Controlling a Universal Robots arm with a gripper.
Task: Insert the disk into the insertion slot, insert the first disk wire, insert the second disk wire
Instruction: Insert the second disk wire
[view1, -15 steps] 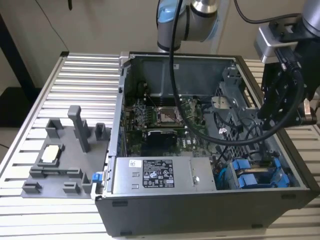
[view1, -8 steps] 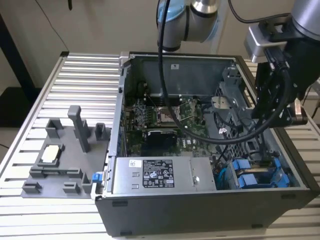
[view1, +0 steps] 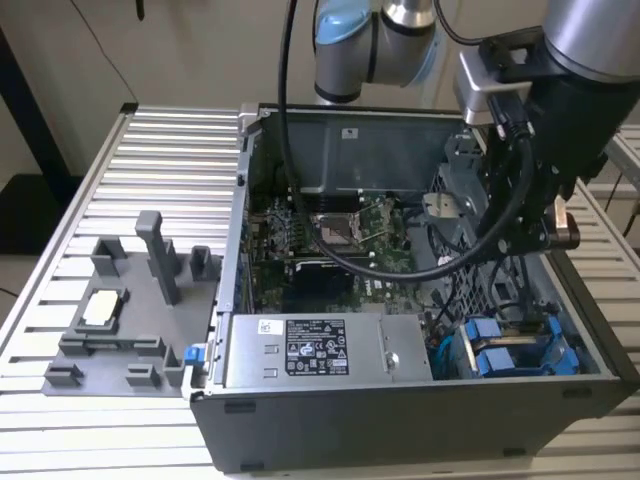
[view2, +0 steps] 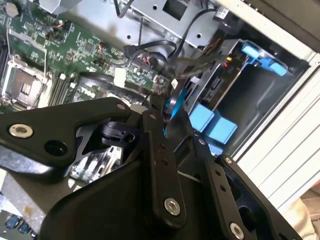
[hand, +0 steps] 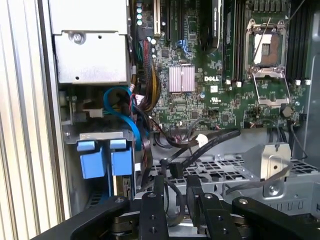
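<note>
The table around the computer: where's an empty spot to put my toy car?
Bare ribbed table lies behind the grey fixture tray, on the exterior view's left of the computer case. Another bare strip runs in front of the tray. Inside the case it is crowded: cables over the motherboard.

- We see a green printed-circuit motherboard (hand: 215, 95).
- We see bright blue plastic tabs (hand: 102, 157).
- We see a matte black metal gripper (hand: 176, 195).
- We see a silver, line-ribbed metal table (view1: 160, 150).

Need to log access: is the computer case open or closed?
Open. The computer case has no panel over its upward side; the motherboard and power-supply box lie exposed.
</note>
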